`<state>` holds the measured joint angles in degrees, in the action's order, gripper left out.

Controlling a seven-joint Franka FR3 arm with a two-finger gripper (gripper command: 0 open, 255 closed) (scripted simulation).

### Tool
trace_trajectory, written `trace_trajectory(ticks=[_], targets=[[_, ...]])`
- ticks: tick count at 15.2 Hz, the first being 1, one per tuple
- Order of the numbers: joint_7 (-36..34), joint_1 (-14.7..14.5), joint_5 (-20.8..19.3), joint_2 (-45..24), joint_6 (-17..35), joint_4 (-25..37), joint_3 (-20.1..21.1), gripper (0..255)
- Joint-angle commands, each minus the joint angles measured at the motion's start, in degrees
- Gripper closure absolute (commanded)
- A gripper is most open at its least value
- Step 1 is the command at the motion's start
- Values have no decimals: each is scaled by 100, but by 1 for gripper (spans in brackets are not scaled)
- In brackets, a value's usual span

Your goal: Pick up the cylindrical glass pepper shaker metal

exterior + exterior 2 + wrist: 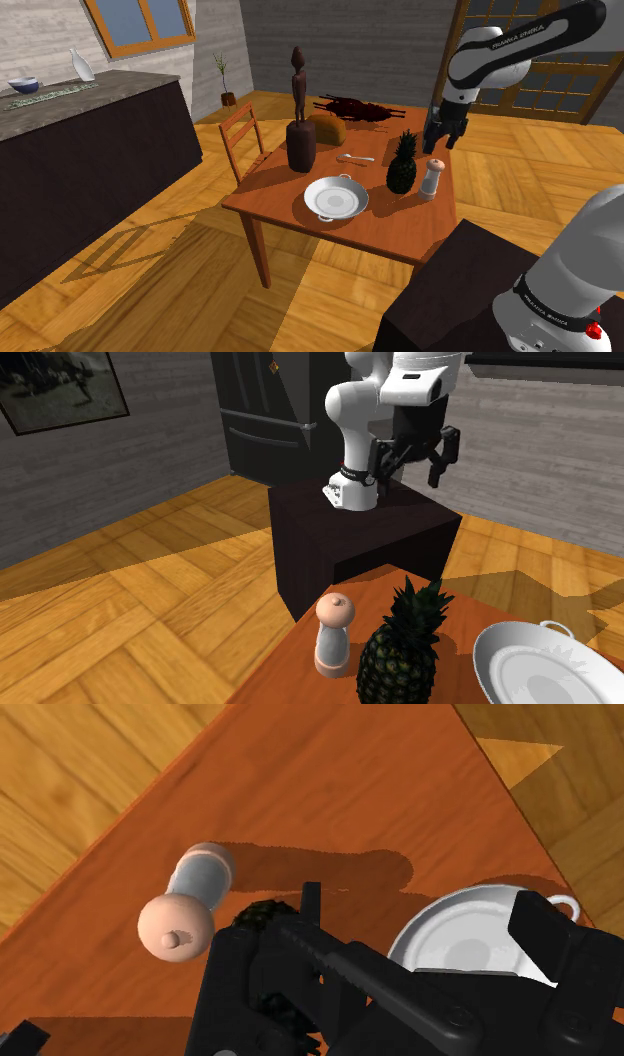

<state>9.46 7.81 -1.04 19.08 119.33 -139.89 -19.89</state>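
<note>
**Gripper spread above the upright shaker**

The shaker (431,178) stands upright on the table (390,228), near the edge that faces the stand (455,290). It is just beside the pineapple (402,165), on the shoulder view's right of it. Its knobbed cap and its foot are pale pink, and the band between them is light grey.

The gripper (446,138) hangs over the shaker and apart from it. Its fingers point down and are spread, with nothing between them. The second exterior view shows the gap plainly. The wrist view looks down on the cap, which lies off to one side of the black hand.

Writing: white capitals on the upper link of the arm (520,45) read FRANKA EMIKA. A dark band on the link nearest the shoulder camera also bears white letters, too small to read with certainty.

Also on the table:
- A white two-handled pan (336,200) lies near the pineapple.
- A spoon (356,157) lies beyond the pan.
- A brown loaf (328,127) sits beside a dark carved statue (300,110).

A chair (243,135) stands at the table's left side in the shoulder view. A dark counter (90,150) runs along the shoulder view's left, bearing a bowl (24,85) and a white vase (82,66).
</note>
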Motion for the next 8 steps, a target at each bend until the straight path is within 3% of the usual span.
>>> trace_trajectory(ticks=[1, 8], targets=[[260, 49, 72, -369, 269, 94, -209, 0], [1250, 183, 780, -1833, 931, 736, -757, 0]])
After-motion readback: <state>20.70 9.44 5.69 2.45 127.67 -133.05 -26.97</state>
